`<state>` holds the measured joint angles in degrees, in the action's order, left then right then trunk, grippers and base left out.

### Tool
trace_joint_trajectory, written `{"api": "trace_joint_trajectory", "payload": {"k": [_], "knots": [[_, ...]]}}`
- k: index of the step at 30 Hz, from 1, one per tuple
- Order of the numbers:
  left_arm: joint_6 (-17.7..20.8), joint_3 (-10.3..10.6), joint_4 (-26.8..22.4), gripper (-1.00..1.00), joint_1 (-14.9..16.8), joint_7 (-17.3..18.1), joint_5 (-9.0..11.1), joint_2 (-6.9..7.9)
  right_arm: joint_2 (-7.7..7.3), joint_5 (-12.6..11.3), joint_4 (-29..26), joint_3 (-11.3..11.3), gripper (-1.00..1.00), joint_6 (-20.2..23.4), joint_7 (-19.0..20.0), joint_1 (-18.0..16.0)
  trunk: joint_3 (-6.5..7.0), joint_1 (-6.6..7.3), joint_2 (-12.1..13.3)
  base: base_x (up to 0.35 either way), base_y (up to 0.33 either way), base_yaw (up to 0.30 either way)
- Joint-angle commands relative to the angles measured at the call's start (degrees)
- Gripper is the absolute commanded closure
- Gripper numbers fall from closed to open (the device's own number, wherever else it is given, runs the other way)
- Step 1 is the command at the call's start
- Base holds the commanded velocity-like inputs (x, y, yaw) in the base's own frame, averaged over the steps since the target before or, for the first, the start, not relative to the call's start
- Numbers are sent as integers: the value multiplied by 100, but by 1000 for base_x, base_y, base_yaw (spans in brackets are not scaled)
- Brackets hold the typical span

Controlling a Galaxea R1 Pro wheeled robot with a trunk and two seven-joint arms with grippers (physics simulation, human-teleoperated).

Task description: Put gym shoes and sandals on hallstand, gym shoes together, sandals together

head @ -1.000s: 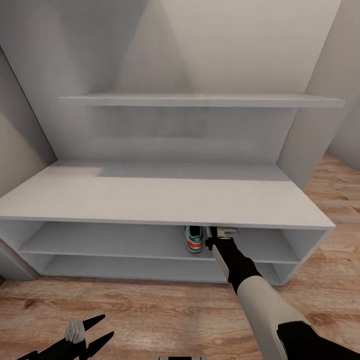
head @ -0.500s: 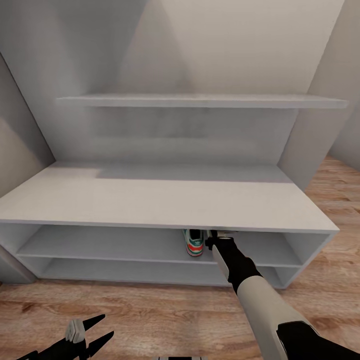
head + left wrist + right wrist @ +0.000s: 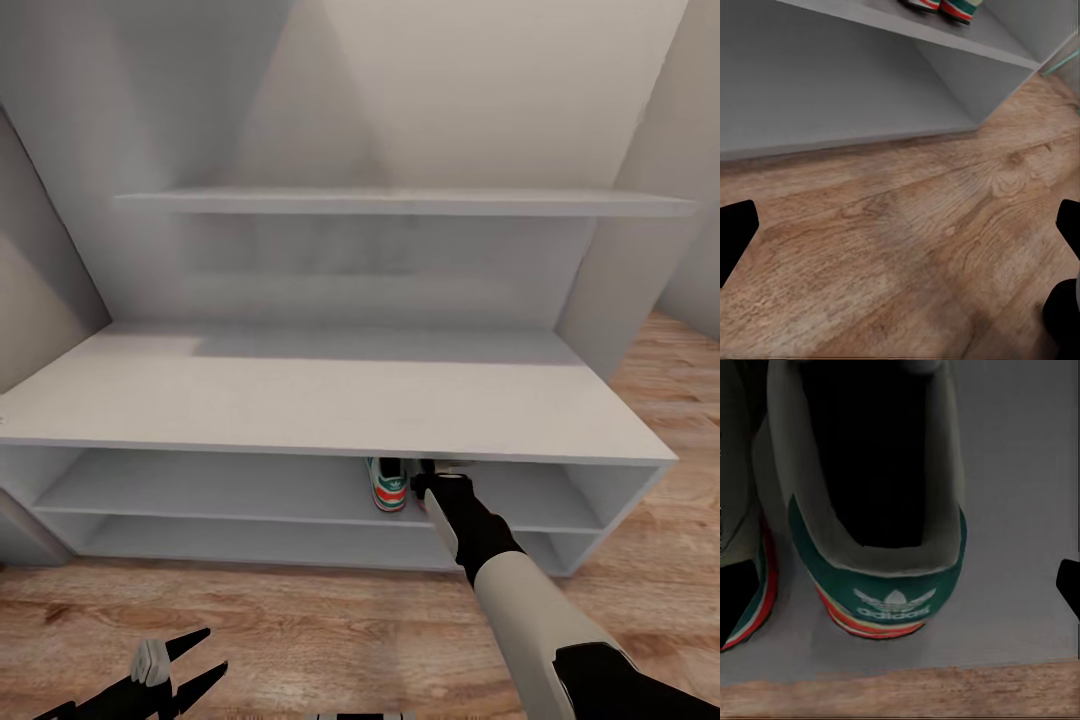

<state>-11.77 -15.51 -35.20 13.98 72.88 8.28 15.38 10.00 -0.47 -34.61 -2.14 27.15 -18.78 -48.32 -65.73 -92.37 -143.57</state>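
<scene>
Wood-plank floor (image 3: 300, 620) fronting grey hallstand (image 3: 330, 400); gym shoes (image 3: 388, 482) side by side on upper shelf, half hidden under counter; right pincer (image 3: 440, 472) released behind them; left pincer (image 3: 185, 662) spread above floor.

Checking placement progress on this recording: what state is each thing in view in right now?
Gym shoe nearest the right gripper: upright on a hallstand shelf, heel outward, not gripped.
Second gym shoe: upright on the same shelf, right beside the first.
Hallstand: holds both shoes on the upper of its two low shelves.
Right gripper: open, at the shoe's heel.
Left gripper: open, holding nothing, above the floor.
</scene>
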Motion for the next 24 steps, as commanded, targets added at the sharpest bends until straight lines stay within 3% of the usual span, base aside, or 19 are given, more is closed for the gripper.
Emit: {"api": "trace_joint_trajectory", "payload": {"k": [1,24], "knots": [[-36,-4,5,-100,4,16,7,0,0,-6,-6,-14,-100,36,-30,-2,-5,3,-2,-202,0,0],[-36,-4,5,-100,5,18,5,6,0,7,25,-14,-100,33,-30,-2,-5,3,-2,-319,0,0]]}}
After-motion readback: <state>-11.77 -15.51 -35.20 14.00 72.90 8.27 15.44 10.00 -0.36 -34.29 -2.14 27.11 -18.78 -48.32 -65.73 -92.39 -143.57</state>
